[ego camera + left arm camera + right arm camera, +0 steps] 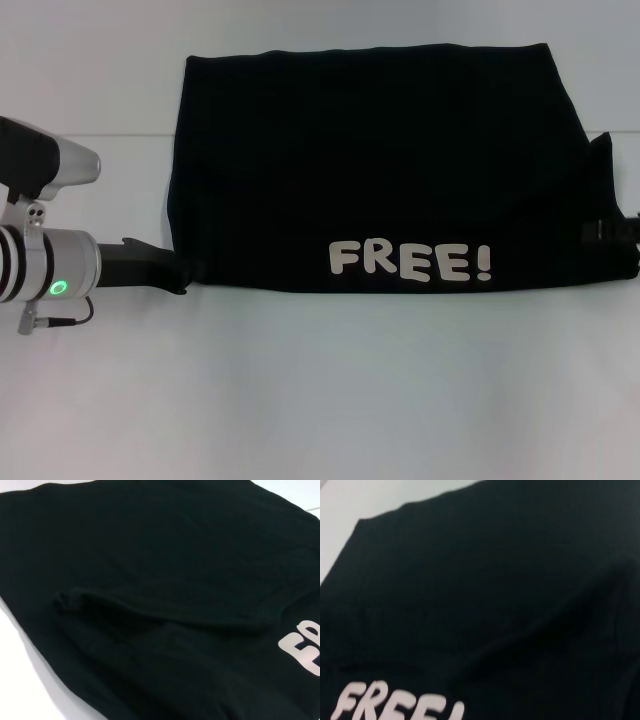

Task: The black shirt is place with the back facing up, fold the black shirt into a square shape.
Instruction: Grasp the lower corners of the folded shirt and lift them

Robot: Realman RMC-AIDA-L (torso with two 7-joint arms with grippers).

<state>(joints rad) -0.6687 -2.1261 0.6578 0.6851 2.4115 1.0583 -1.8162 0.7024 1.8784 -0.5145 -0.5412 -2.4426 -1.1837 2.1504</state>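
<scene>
Black shirt (380,165) spread wide across the white table (320,400), folded to a broad rectangle, long axis running nine to three o'clock, "FREE!" lettering (410,262) along the near edge. Left gripper (172,271) at the near-left corner, at eight o'clock (fingers lost against the cloth; grip cannot be told). Right gripper (612,232) barely visible at the three o'clock edge, likewise unclear.

The black shirt (380,160) lies folded flat into a rectangle, white "FREE!" lettering facing up.
</scene>
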